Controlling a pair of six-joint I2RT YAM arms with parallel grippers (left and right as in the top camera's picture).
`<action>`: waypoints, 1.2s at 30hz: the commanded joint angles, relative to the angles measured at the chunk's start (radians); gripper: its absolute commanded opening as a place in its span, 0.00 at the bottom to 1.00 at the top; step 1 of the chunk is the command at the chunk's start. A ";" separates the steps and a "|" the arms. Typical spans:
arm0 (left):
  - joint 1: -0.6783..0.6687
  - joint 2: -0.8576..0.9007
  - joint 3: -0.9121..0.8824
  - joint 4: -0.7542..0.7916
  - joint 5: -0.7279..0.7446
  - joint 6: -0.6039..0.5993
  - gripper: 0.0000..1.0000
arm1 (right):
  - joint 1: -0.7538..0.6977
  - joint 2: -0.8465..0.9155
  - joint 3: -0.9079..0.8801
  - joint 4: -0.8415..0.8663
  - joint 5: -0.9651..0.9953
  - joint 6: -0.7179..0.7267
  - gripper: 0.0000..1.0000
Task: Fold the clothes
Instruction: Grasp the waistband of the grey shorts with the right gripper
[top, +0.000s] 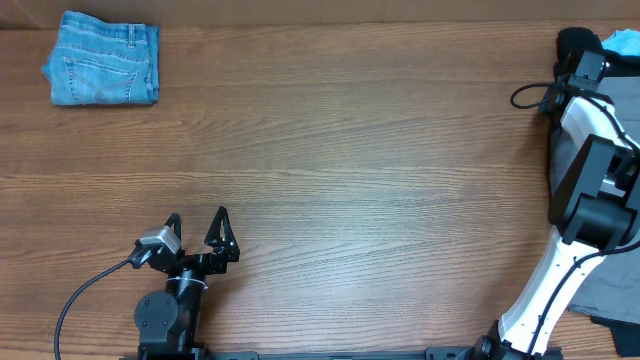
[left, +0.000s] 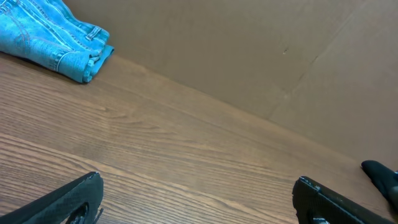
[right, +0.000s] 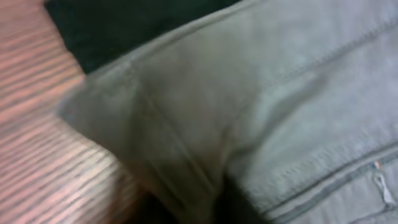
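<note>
The left jaws stand open and hold nothing, near the left corner of the worktop (top: 350, 150). In the left wrist view both fingers (left: 68, 200) show wide apart over bare wood. A folded pair of blue jeans (top: 105, 72) lies at the far left corner, well apart from them.

The grey shorts (top: 612, 290) lie at the near right edge of the worktop, partly under the right arm (top: 585, 130). The right wrist view is blurred and filled by this grey cloth (right: 298, 93), with seams crossing it and a zip pull at the lower right. Wood grain shows to its left and something black (right: 124, 25) beyond it. I cannot tell from these views just how the right jaws stand.
</note>
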 joint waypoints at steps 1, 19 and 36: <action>-0.006 -0.008 -0.003 0.000 0.007 -0.009 1.00 | -0.048 0.042 -0.006 -0.040 0.011 0.008 0.10; -0.006 -0.008 -0.003 0.000 0.007 -0.009 1.00 | -0.047 0.000 0.204 -0.211 0.001 0.090 0.04; -0.006 -0.008 -0.003 0.000 0.007 -0.009 1.00 | 0.142 -0.218 0.208 -0.235 -0.058 0.090 0.04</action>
